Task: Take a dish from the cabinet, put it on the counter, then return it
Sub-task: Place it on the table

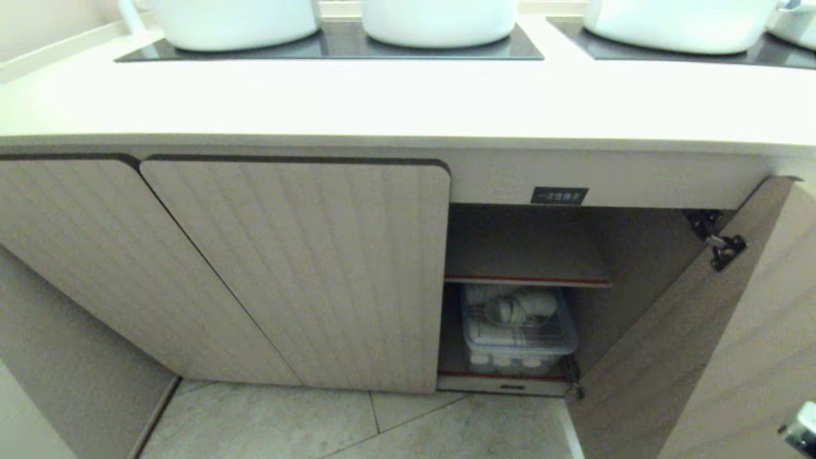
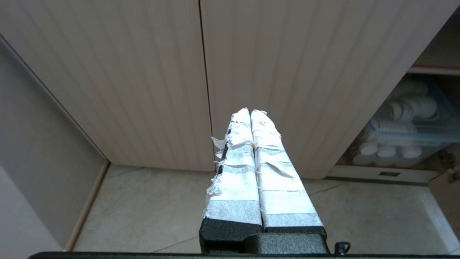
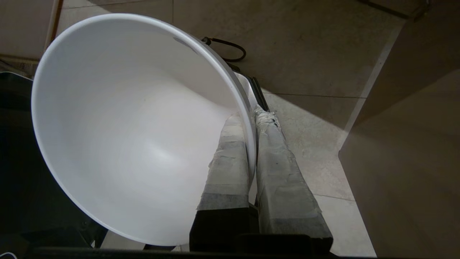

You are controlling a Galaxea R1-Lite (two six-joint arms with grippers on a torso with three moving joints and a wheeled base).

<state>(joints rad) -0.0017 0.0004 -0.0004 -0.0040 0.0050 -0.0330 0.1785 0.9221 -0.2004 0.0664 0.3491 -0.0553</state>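
Observation:
The dish (image 3: pixel 125 136), a plain white bowl, hangs tilted above the tiled floor. My right gripper (image 3: pixel 249 117) is shut on its rim, one taped finger inside the bowl and one outside. The cabinet (image 1: pixel 293 268) has its right door (image 1: pixel 701 331) swung open, showing a bare red-edged upper shelf (image 1: pixel 526 279) under a small black label (image 1: pixel 559 196). The beige counter (image 1: pixel 382 102) runs above it. My left gripper (image 2: pixel 250 112) is shut on nothing, parked low in front of the closed doors (image 2: pixel 151 79). The dish does not show in the head view.
A clear plastic box (image 1: pixel 519 331) of white ware fills the lower shelf. Big white pots (image 1: pixel 440 22) stand on the black hob panels (image 1: pixel 338 44) at the counter's back. The open door (image 3: pixel 413 162) stands close beside my right gripper. A black cable (image 3: pixel 230 50) lies on the floor beyond the bowl.

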